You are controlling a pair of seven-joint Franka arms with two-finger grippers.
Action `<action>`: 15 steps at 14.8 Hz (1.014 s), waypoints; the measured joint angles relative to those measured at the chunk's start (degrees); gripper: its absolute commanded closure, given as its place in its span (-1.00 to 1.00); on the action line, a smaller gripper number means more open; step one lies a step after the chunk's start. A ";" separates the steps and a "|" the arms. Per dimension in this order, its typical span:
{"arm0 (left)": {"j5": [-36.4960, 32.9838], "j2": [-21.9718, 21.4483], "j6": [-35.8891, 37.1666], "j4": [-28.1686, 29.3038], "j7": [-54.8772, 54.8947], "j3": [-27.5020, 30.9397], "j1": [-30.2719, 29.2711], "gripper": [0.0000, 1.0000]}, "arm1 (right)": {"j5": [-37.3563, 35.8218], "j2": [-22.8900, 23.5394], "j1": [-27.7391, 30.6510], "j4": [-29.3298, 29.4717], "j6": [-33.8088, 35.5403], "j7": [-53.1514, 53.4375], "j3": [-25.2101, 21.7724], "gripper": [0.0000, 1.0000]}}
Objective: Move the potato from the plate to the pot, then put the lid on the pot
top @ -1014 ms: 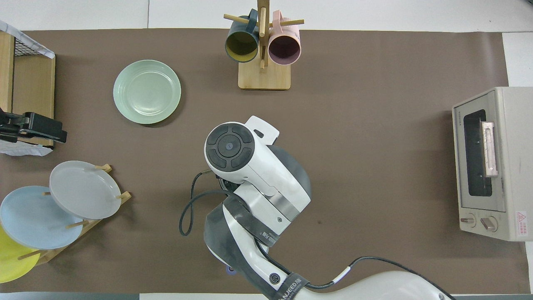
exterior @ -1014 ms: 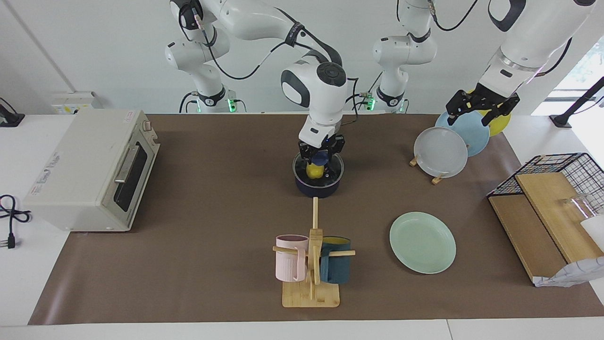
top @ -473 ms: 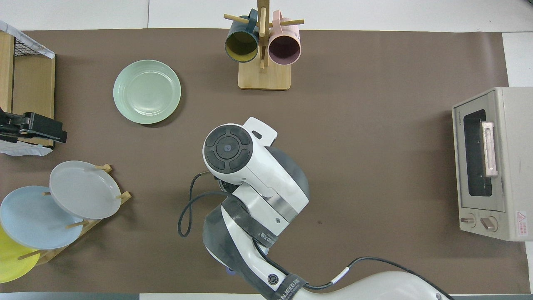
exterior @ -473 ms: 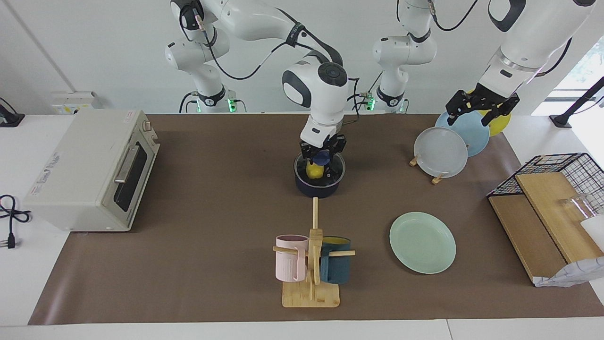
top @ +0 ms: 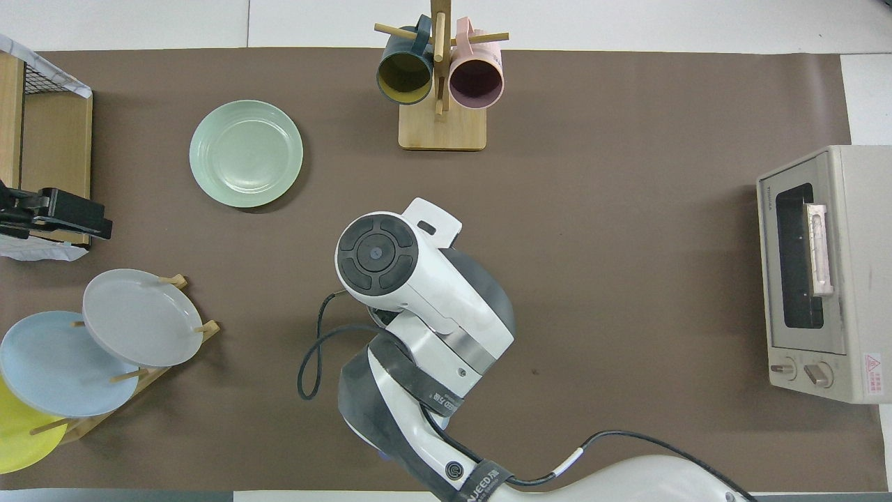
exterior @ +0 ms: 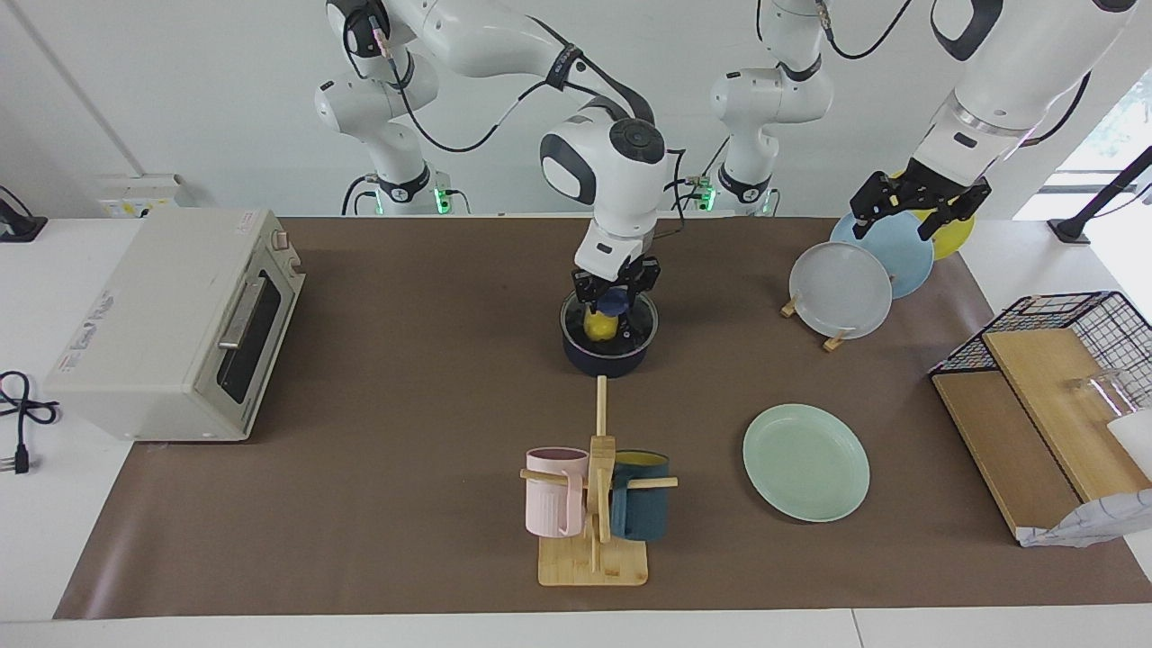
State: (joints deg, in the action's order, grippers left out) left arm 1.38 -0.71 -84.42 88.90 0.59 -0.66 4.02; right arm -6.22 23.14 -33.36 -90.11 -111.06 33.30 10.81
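Observation:
The navy pot [exterior: 605, 360] stands mid-table, nearer to the robots than the mug tree. The glass lid [exterior: 641, 326] lies on it, and the yellow potato [exterior: 598, 326] shows through the glass inside the pot. My right gripper [exterior: 615, 290] is straight above the pot at the lid's blue knob. In the overhead view the right arm [top: 418, 293] hides the pot, lid and potato. The mint-green plate [exterior: 805, 461] [top: 246, 153] lies bare toward the left arm's end. My left gripper [exterior: 916, 211] [top: 63, 216] waits open in the air near the plate rack.
A wooden mug tree [exterior: 594, 504] with a pink and a teal mug stands farther from the robots than the pot. A toaster oven [exterior: 171, 324] sits at the right arm's end. A rack of upright plates [exterior: 841, 288] and a wire basket [exterior: 1062, 360] are at the left arm's end.
The right arm's wrist has stayed still over the pot. The lid, pot and potato stay in place. The left arm has not moved.

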 measured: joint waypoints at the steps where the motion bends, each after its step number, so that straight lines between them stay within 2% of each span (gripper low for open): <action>1: 0.00 0.00 0.00 0.00 0.00 0.00 0.00 -1.00 | -0.24 0.00 -0.08 -0.02 0.00 0.00 0.00 1.00; 15: 0.00 0.00 0.00 0.00 0.00 0.00 0.00 -1.00 | 2.94 0.03 0.42 -0.11 0.03 0.28 -0.14 1.00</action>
State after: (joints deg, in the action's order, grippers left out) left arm 1.38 -0.72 -84.42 88.90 0.59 -0.66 4.02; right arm -3.28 23.18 -32.94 -90.22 -111.02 33.57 10.67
